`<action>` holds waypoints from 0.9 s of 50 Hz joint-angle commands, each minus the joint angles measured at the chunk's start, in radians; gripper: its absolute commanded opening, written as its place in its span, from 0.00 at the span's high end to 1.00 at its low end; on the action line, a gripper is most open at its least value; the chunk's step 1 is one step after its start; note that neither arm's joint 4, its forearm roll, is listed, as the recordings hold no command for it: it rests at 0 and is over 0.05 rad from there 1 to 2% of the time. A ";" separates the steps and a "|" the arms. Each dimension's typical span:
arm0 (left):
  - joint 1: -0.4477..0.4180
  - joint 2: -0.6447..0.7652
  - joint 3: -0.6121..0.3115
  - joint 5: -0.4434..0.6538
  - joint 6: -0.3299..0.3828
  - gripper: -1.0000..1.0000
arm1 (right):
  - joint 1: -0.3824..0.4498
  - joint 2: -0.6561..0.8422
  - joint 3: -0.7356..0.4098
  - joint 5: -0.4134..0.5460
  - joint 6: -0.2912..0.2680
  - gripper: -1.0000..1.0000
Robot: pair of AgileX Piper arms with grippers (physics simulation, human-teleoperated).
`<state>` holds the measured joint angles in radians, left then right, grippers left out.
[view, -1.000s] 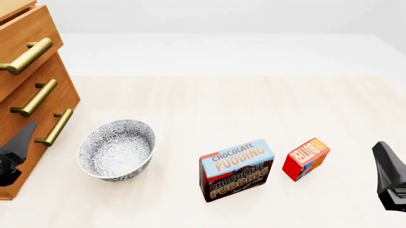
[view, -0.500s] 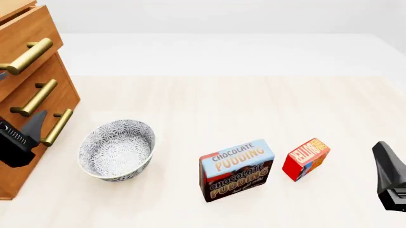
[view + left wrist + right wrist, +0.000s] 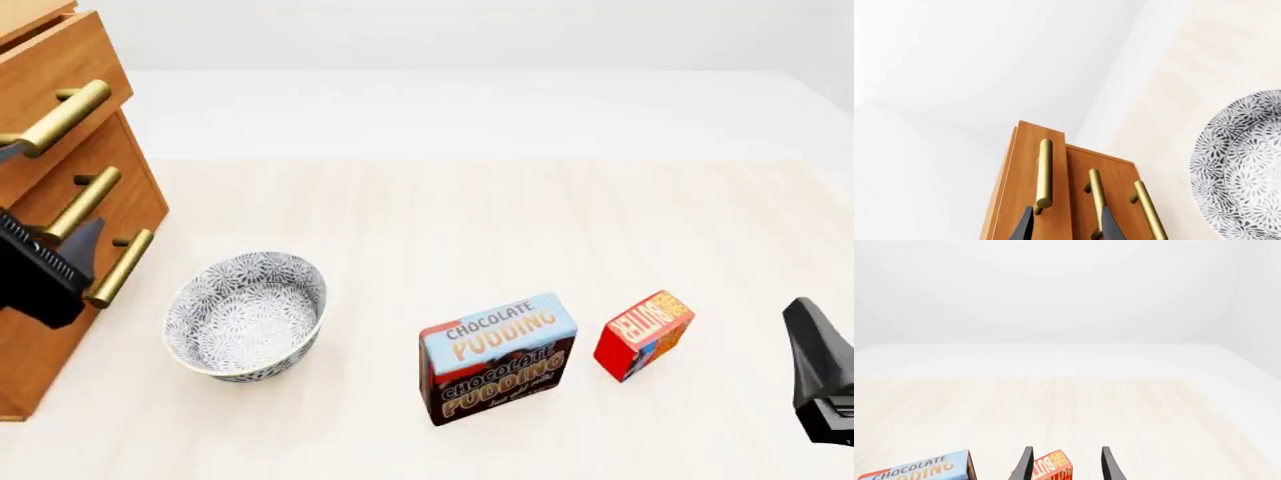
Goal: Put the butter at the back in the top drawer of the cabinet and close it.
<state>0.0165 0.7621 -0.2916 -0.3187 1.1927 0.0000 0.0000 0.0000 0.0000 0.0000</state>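
Left gripper (image 3: 1064,225) hangs in front of the cabinet (image 3: 54,300), fingers parted w/ a moderate gap and nothing between them; in the left wrist view the tips sit either side of the top drawer (image 3: 1047,200) front, one tip just under the end of its brass bar handle (image 3: 1044,172), which suggests alignment for a pull, contact not yet made. The top drawer already stands slightly proud of the two lower fronts, though how far open cannot be told. Right gripper (image 3: 1064,465) waits at the near right table edge, fingers likewise apart and empty, aimed so the butter (image 3: 643,333) falls btwn them ahead; presumably staged for the pick once the drawer is out. The butter stands on edge on the table (image 3: 534,210), right of the chocolate pudding box (image 3: 499,357) and clear of it, well apart from the cabinet. A patterned bowl (image 3: 247,313) lies btwn the pudding box and the cabinet, on the likely carry path. Front view gives the overall layout but shows each gripper only partly at the frame edges, finger gap unreadable; wrist views supply the gap and aim. The left wrist view also shows all three handles in a row; the right wrist view cuts off the butter's lower part.
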 commanded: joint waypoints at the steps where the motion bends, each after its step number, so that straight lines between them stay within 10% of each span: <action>1: 0.020 0.022 -0.004 -0.024 -0.001 0.00 | 0.000 0.000 0.000 0.000 0.000 0.00; 18: 0.073 -0.154 -0.058 0.206 -0.007 0.00 | 0.000 0.000 0.000 0.000 0.000 0.00; 45: 0.083 -0.021 -0.083 0.104 0.013 0.00 | 0.000 0.000 0.000 0.000 0.000 0.00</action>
<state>0.0966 0.6865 -0.3678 -0.1711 1.1993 0.0000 0.0000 0.0000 0.0000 0.0000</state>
